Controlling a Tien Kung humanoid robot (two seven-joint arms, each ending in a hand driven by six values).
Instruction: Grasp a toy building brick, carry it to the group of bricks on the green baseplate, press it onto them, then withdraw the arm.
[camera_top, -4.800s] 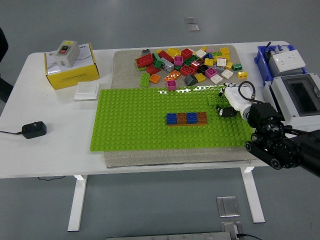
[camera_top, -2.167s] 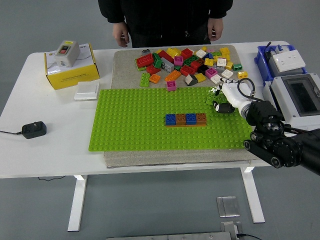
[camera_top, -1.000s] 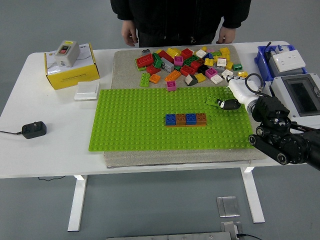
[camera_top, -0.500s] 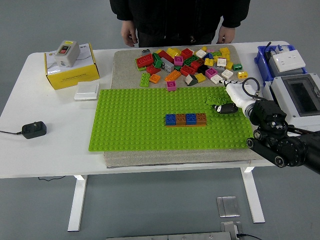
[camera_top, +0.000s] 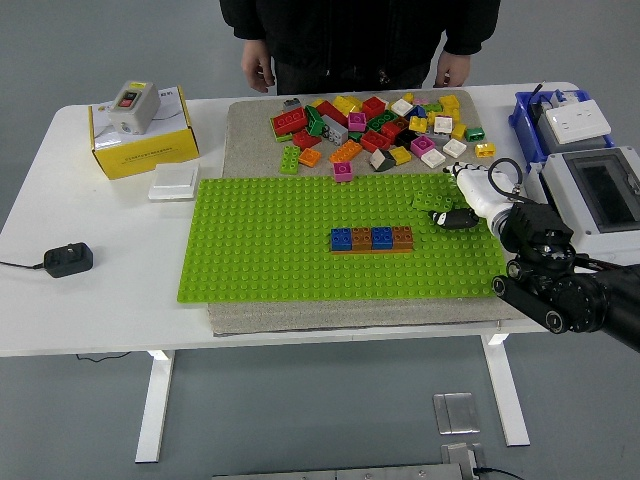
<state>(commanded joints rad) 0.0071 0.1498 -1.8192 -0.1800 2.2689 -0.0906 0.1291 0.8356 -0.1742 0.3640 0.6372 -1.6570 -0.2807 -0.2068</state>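
A person (camera_top: 360, 40) has come to stand at the desk's far side, while the right hand (camera_top: 466, 198), holding a green brick (camera_top: 431, 200), has shifted slightly over the baseplate's right part.

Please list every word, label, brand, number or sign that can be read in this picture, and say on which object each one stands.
No text can be read.
Yellow box: dark print on its front, too small and blurred to read.
Grey device on the box: a red and dark marking on top, no legible characters.
Bricks, green baseplate, white socket: no print visible.
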